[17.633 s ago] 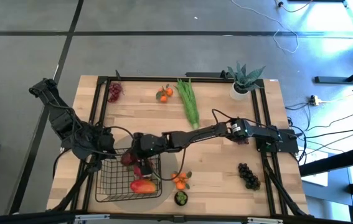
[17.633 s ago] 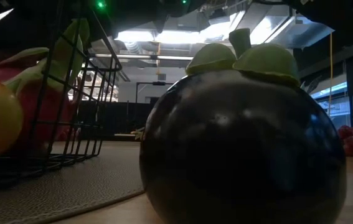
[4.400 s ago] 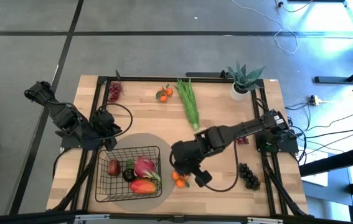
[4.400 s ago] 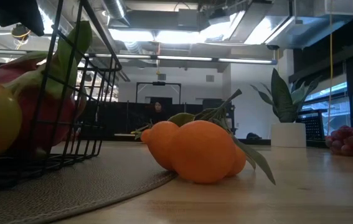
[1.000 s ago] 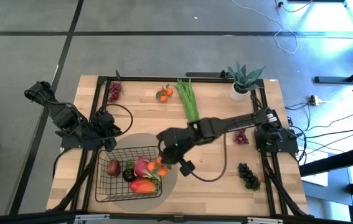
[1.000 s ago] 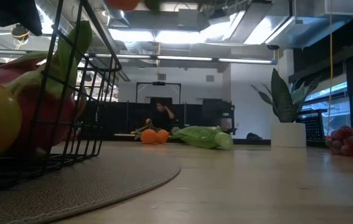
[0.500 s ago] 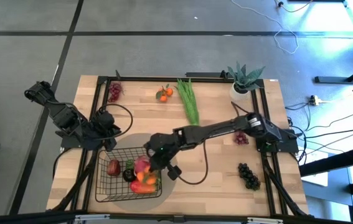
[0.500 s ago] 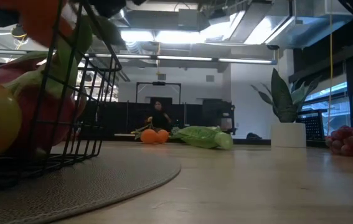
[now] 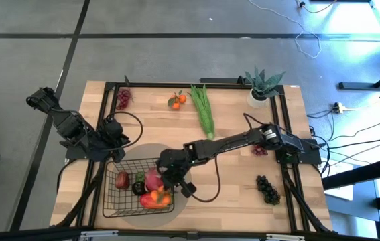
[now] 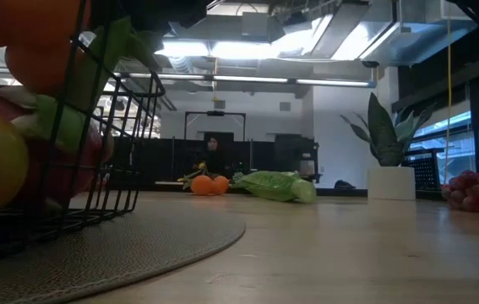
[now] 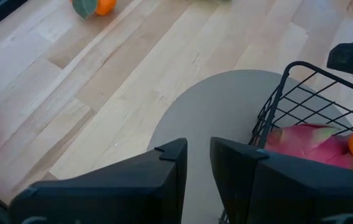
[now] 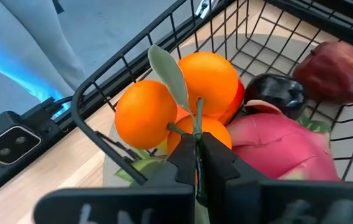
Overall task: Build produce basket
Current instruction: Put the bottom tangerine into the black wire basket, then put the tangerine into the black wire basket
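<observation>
Wire-mesh basket (image 9: 112, 203) receives round leafy tangerines (image 12: 182, 102) pinched by right fingers (image 12: 216, 158).

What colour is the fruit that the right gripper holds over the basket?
Orange tangerines with a green leaf, clearest in the right wrist view.

The basket (image 9: 117, 201) sits on a round mat (image 9: 184, 194) at the front left of the surface (image 9: 236, 194), holding a dragon fruit (image 9: 154, 178), a mango (image 9: 151, 199) and two smaller fruits (image 9: 129, 183). The right tool (image 9: 167, 189) hangs over the basket's right side, pinching a tangerine cluster (image 12: 182, 99) by its stem. The left tool (image 9: 114, 134) waits just behind the basket. Along the back edge — grapes (image 9: 122, 99), tangerines (image 9: 177, 100), a long green bunch (image 9: 204, 108), a potted plant (image 9: 262, 86). More grapes (image 9: 267, 188) lie front right.
</observation>
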Tool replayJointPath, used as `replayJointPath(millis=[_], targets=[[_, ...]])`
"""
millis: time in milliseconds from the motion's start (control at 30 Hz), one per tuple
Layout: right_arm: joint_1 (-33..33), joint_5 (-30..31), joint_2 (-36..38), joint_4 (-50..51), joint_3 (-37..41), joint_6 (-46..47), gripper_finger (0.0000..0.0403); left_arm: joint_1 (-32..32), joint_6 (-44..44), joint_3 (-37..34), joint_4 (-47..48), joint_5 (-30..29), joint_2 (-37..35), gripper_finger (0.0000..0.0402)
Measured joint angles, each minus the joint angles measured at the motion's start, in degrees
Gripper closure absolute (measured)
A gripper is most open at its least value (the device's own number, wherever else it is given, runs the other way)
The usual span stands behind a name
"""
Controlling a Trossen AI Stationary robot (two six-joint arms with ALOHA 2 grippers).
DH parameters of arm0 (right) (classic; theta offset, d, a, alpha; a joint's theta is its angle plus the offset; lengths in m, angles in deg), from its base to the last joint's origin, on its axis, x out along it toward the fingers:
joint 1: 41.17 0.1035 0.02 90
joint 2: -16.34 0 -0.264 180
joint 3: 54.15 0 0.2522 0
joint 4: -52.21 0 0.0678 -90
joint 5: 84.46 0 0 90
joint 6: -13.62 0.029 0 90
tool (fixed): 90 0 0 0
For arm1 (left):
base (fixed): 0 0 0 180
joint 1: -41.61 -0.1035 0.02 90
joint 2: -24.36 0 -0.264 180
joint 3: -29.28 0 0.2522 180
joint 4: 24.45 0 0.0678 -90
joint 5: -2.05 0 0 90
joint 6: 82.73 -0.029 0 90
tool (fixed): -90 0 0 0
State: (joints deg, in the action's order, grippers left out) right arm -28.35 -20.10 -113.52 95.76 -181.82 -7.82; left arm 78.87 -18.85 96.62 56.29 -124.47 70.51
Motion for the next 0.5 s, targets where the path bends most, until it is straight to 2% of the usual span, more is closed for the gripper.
replayJointPath(millis=[167,500], targets=[[0.36,0.06,0.00,0.94,0.00,0.29,0.0390,0.00,0.00,0.00,-0.02,0.00,0.00,0.0342],[0.44,0.09,0.03,0.59,0.00,2.45,0.0318,0.01,0.00,0.00,0.55,0.00,0.01,0.0342]])
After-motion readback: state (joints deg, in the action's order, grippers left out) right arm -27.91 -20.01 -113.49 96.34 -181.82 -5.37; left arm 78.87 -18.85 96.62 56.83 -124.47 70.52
